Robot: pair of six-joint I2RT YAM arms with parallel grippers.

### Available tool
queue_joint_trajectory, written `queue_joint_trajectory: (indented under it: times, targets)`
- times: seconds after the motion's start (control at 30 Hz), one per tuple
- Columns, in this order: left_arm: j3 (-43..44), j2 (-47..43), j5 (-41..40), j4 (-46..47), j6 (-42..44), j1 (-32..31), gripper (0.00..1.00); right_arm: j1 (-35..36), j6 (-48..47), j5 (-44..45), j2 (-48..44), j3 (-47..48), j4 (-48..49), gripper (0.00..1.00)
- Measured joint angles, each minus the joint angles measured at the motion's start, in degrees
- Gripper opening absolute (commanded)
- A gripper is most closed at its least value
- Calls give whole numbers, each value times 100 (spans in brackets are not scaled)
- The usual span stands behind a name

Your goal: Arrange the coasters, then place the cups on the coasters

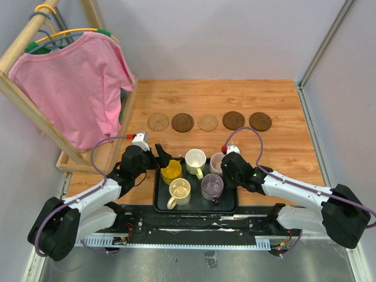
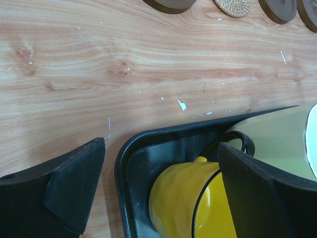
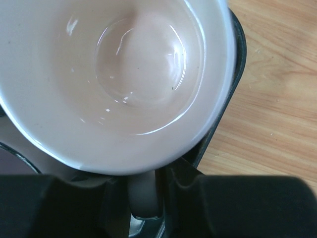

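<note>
Nearby, five glossy cups [image 1: 195, 160] fill a black tray [image 1: 158, 202]. Left end effector [image 2: 161, 148] gapes beside the yellow cup [image 2: 178, 198]; right end effector [image 3: 148, 198] straddles the pink cup [image 3: 124, 74] handle, grip unclear. Round coasters [image 1: 207, 121] line the wooden tabletop [image 1: 282, 153].

Left wrist view. I see my left pincer [image 2: 161, 166] spread wide, its fingers [image 2: 69, 188] straddling the corner of the black tray [image 2: 125, 163] on the wooden bench [image 2: 124, 74]. The yellow cup [image 2: 178, 203] sits in that corner, beside a pale cup [image 2: 280, 144]. Coasters [image 2: 235, 6] line the far edge.
</note>
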Motion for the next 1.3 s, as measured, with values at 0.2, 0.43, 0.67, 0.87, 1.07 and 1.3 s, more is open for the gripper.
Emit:
queue_joint_trajectory:
  times: [0.2, 0.43, 0.67, 0.87, 1.07, 1.3]
  targets:
    - [0, 0, -2, 2, 0, 0, 100, 11, -44, -59, 9, 50, -20, 1]
    - [0, 2, 0, 2, 0, 0, 100, 11, -175, -39, -7, 50, -37, 1]
    - [0, 2, -7, 2, 0, 0, 100, 13, -363, 190, -472, 50, -79, 1]
    - [0, 2, -17, 2, 0, 0, 100, 11, -579, 564, -960, 72, -96, 1]
    - [0, 7, -20, 4, 0, 0, 100, 7, -800, 1115, -901, 573, -553, 1]
    - [96, 87, -146, -11, 44, 0, 100, -776, -1115, 1327, -424, 1888, -1014, 1]
